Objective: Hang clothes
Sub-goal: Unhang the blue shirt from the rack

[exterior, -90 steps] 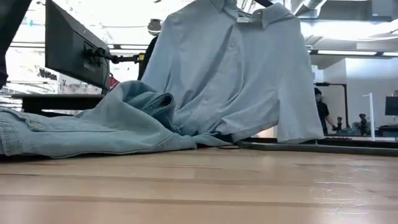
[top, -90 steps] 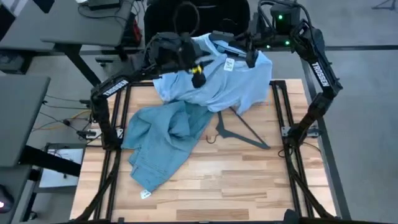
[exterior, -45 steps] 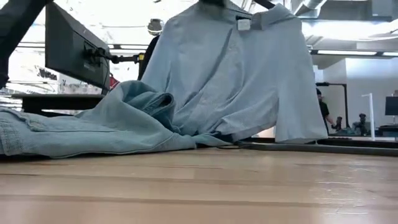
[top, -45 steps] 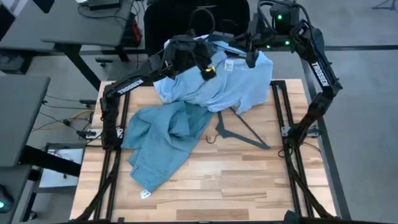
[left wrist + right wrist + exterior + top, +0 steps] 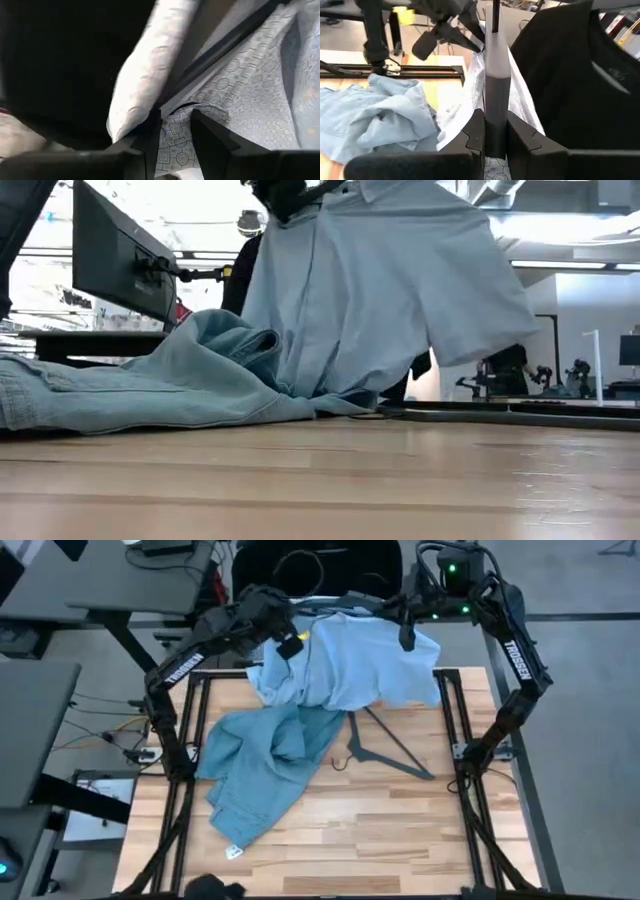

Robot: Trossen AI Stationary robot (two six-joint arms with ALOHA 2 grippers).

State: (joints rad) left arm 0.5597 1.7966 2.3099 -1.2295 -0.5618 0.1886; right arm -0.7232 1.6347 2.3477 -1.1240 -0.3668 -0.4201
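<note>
The right gripper [image 5: 495,132] is clamping a hanger [image 5: 496,75] carrying the pale shirt [image 5: 365,665] over the table's [image 5: 400,830] far edge. The left gripper [image 5: 172,132], narrowly parted, is at the shirt fabric. Jeans [image 5: 265,765] and a spare hanger [image 5: 385,750] are lying below; the near tabletop is lying bare.

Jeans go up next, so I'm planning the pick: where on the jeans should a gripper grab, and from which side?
Probably the flat end of the jeans toward the table's near edge. It lies spread and bare, so come straight down from above. The other end is bunched under the shirt, which the right gripper holds up.
</note>
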